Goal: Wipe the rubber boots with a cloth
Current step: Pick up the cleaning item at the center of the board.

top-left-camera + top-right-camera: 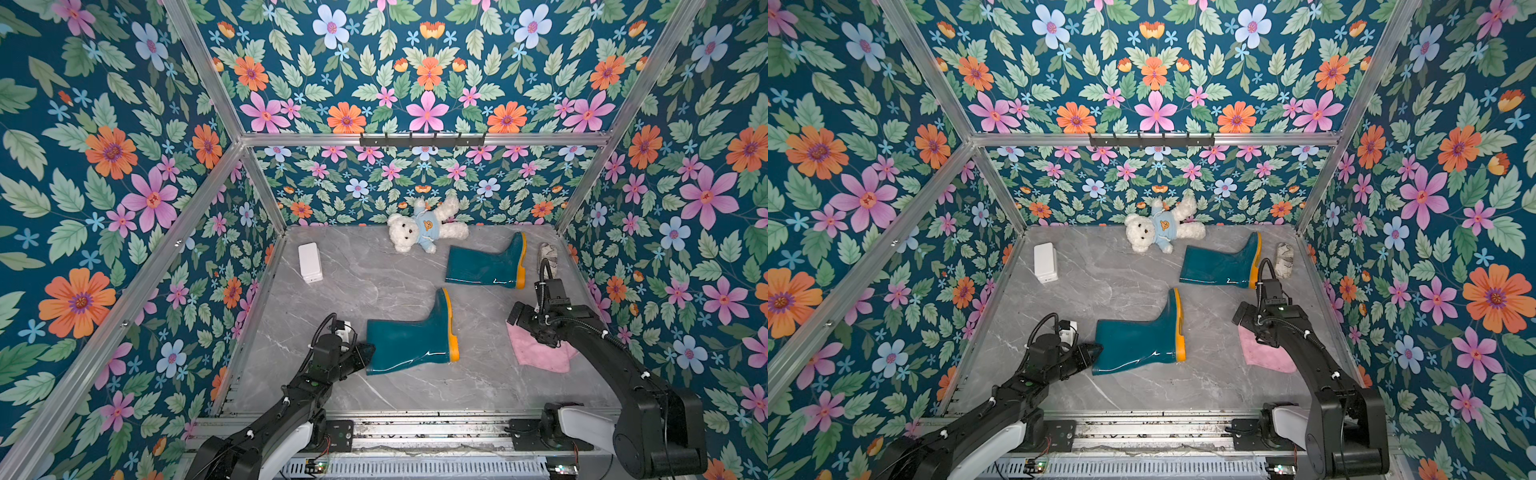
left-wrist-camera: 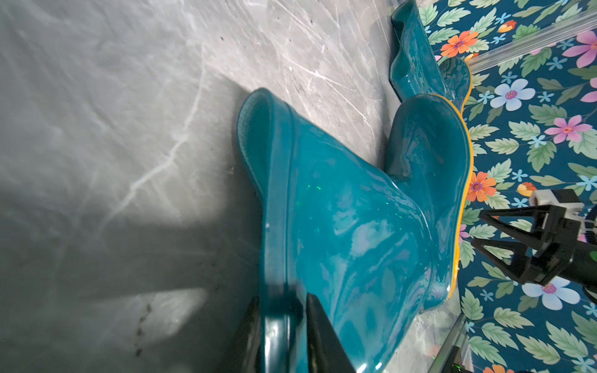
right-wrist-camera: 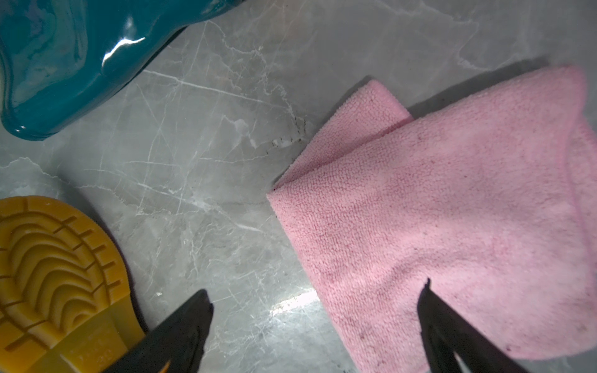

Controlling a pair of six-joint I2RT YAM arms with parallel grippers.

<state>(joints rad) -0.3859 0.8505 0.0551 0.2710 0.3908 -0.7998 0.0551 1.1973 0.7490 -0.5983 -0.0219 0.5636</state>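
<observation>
Rubber boots (image 1: 1138,343) lie on their sides on the tabletop (image 1: 332,299). Near boot (image 1: 409,340): left gripper (image 2: 284,306) is at its cuff, jaws narrowed onto the rim wall, one inside, one outside. Far boot (image 1: 484,266) lies beyond the near boot's toe, apart. Pink cloth (image 1: 536,357) lies folded past the near boot's sole, apart. Right gripper (image 3: 315,290) hangs over the cloth's edge, jaws wide, holding nothing.

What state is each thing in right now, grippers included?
Left gripper: fingers astride the near boot's shaft rim; firm grip unclear.
Right gripper: open, above the cloth's edge.
Near boot: lying on its side.
Far boot: lying on its side, untouched.
Cloth: folded, flat on the table, not held.
Teddy bear: lying on its back.
</observation>
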